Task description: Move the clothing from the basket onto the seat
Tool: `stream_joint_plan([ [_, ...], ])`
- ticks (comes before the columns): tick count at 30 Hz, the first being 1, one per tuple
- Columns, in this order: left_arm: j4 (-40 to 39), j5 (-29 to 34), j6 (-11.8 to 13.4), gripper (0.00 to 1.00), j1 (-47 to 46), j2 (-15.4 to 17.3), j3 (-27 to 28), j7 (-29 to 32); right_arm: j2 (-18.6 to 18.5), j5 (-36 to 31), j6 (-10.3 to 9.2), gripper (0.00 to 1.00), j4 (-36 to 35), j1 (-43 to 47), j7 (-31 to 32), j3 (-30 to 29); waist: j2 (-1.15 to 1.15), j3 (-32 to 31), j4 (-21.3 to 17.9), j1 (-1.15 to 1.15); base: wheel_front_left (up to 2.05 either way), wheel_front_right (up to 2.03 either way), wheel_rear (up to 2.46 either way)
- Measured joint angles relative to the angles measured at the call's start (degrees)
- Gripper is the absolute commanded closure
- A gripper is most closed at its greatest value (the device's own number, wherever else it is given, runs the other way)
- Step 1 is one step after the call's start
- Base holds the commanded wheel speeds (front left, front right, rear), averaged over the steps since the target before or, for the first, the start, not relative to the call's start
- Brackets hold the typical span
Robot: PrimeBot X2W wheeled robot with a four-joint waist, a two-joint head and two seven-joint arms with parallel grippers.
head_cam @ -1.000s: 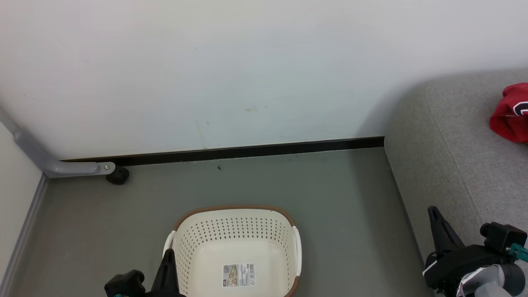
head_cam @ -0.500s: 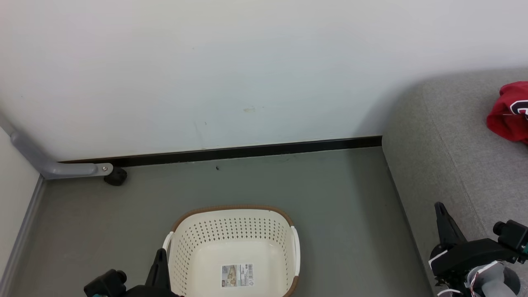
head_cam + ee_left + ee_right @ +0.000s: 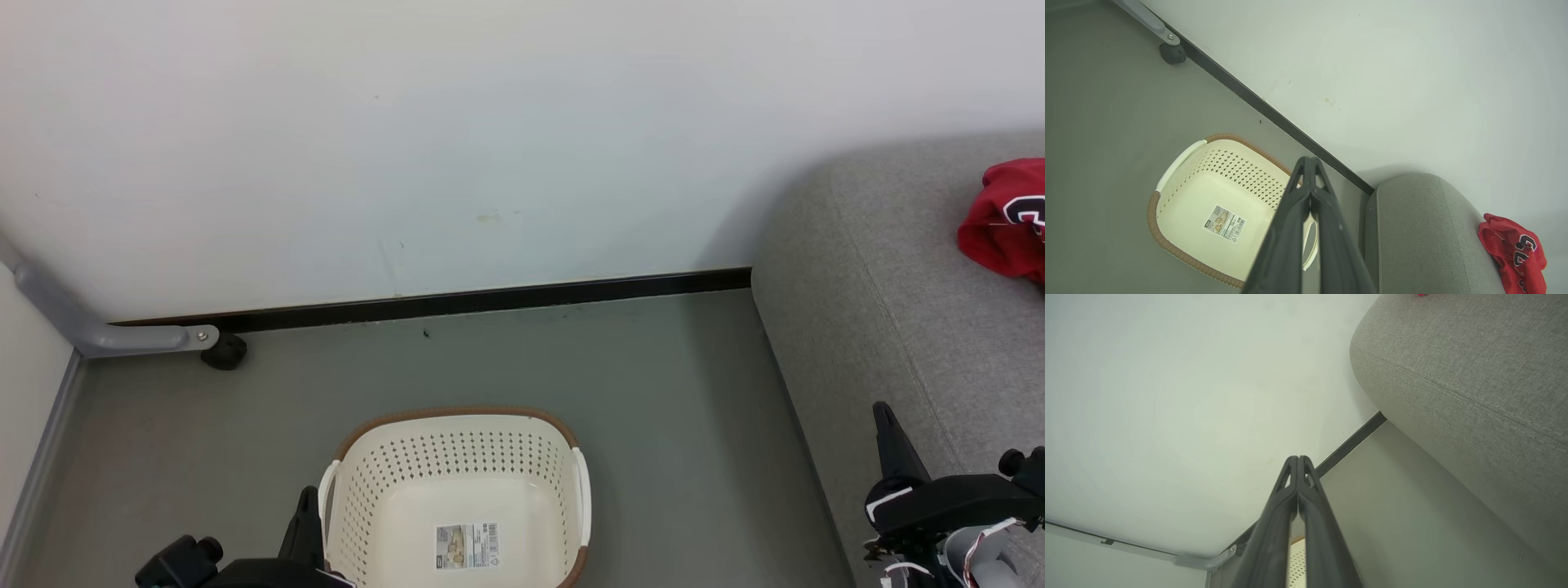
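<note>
The cream basket (image 3: 457, 453) with a brown rim stands on the grey floor, holding nothing but a label (image 3: 467, 545) on its bottom; the left wrist view shows this basket (image 3: 1184, 212) too. Red clothing (image 3: 1002, 219) lies crumpled on the grey seat (image 3: 898, 327) at the far right, also seen as clothing (image 3: 1515, 251) on the seat (image 3: 1421, 237) in the left wrist view. My left gripper (image 3: 309, 495) is shut, low beside the basket's left wall. My right gripper (image 3: 882, 410) is shut, over the seat's front edge. Both hold nothing.
A white wall with a dark baseboard (image 3: 457, 300) runs behind the basket. A grey metal leg (image 3: 106, 335) with a black caster (image 3: 224, 353) sits at the left corner. Open floor lies between the basket and the seat.
The head view has shifted slightly. Both grippers have kept about the same height in the picture, the left one drifting left and the right one drifting right. Both stay shut.
</note>
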Motion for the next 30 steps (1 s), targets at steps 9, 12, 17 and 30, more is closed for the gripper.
stream_joint_plan([
  [9, -0.88, -7.36, -1.12, 1.00, -0.71, 0.00, 1.88, 1.96, 1.13, 6.80, 0.48, 1.00, -1.36, 0.14, 2.02, -2.70, 0.00, 0.03, -0.31, 0.00, 0.00, 0.00, 0.00],
  [12, -1.08, -9.29, -1.64, 1.00, -0.75, 0.00, 2.58, 2.48, 1.54, 8.79, 0.52, 1.00, -1.68, 0.27, 2.90, -3.49, 0.00, 0.04, -0.40, 0.00, 0.00, 0.00, 0.00],
  [17, -1.40, -12.39, -2.15, 1.00, -0.75, 0.00, 3.24, 3.50, 2.00, 11.23, 0.57, 1.00, -2.14, 0.33, 3.52, -4.56, 0.00, 0.05, -0.52, 0.00, 0.00, 0.00, 0.00],
  [30, -2.57, -21.95, -4.15, 1.00, -0.87, 0.00, 5.70, 6.09, 3.54, 20.18, 1.21, 1.00, -3.86, 1.32, 6.36, -7.98, 0.00, 0.09, -0.93, 0.00, 0.00, 0.00, 0.00],
])
